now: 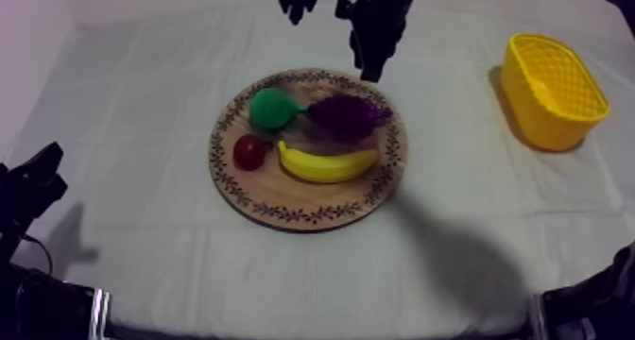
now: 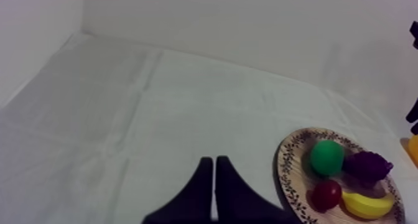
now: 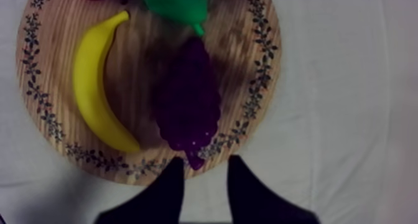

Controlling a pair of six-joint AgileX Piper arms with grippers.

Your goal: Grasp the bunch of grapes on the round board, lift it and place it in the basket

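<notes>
Right jaws, apart, hover over 1 o'clock of the board [image 1: 312, 197] to straddle the grapes [image 1: 348, 115]; left jaws together.

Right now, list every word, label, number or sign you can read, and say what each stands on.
None: no text can be read anywhere.
The wooden board has only a dark leafy pattern round its rim, no letters.
The yellow basket is plain lattice, and the cloth carries no marks.
</notes>
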